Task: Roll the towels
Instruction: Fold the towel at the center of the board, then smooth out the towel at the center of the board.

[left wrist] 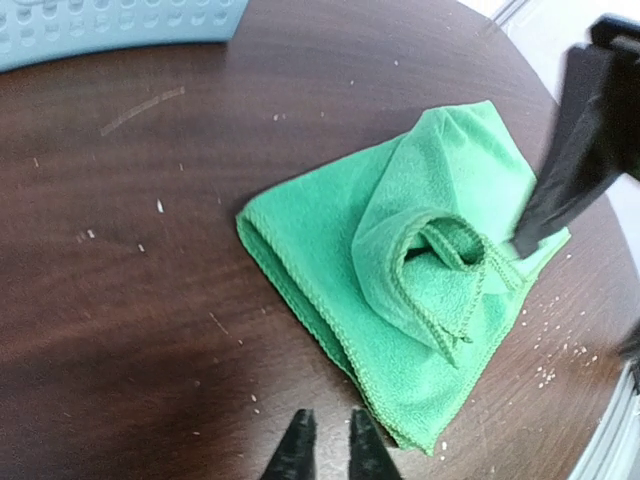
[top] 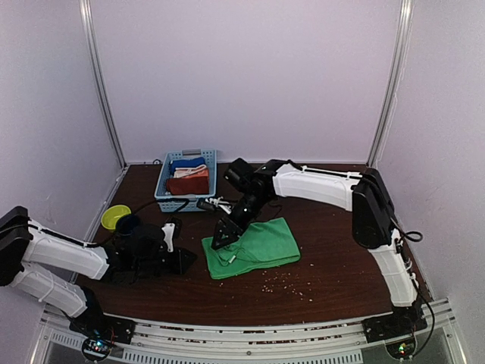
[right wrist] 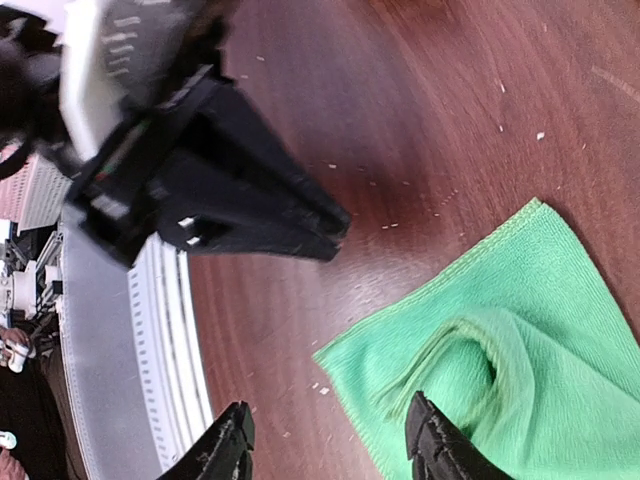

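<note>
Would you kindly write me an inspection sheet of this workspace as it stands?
Surface: dark wooden table, scratched.
Job's things: green towel lies loosely folded, one corner curled up, not rolled; rust towel sits in the blue basket.
Clutter: pale crumbs near the front edge; yellow dish at left; blue cloth in the basket.
Grippers: right gripper open, fingers in the air above the green towel; left gripper fingers a narrow gap apart, holding nothing.
Cables: black loop on the right arm.
Surroundings: white walls, metal posts.
</note>
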Controlling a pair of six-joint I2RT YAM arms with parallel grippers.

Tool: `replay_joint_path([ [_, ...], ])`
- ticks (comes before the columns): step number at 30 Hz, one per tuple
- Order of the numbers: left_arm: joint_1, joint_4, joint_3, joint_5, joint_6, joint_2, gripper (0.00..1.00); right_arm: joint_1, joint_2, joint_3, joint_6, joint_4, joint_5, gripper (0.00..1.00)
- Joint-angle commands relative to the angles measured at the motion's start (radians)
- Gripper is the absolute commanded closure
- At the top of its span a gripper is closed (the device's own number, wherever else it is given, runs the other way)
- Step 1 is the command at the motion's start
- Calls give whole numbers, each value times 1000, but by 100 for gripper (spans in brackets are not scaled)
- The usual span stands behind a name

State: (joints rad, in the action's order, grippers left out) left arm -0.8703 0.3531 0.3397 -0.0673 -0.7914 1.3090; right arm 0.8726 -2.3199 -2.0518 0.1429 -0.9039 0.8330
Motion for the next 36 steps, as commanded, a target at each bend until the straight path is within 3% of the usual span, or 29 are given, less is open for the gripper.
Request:
replay_joint_path([
  [1, 3, -98, 66, -58, 108, -48, 80, -44, 156, 84, 58, -15, -8, 47],
  [5, -2, -158, 193, 50, 285, 23, 67, -144, 237, 218, 75, 24, -82, 55],
  [8, -51, -256, 321, 32, 442, 110, 59, -208, 287, 360, 93, 97, -173, 65],
  [11, -88, -360, 448, -13, 583, 191, 56, -243, 307, 476, 135, 135, -206, 70],
  [17, -99, -483, 611, 31, 778, 323, 55, -255, 304, 613, 170, 218, -232, 73],
  [24, -100, -592, 733, -34, 829, 450, 60, -264, 267, 639, 170, 227, -220, 74],
  [30, -99, -634, 779, -138, 817, 507, 76, -264, 254, 640, 176, 222, -215, 75],
  [36, -94, -622, 781, -174, 791, 496, 84, -269, 242, 646, 183, 216, -218, 76],
])
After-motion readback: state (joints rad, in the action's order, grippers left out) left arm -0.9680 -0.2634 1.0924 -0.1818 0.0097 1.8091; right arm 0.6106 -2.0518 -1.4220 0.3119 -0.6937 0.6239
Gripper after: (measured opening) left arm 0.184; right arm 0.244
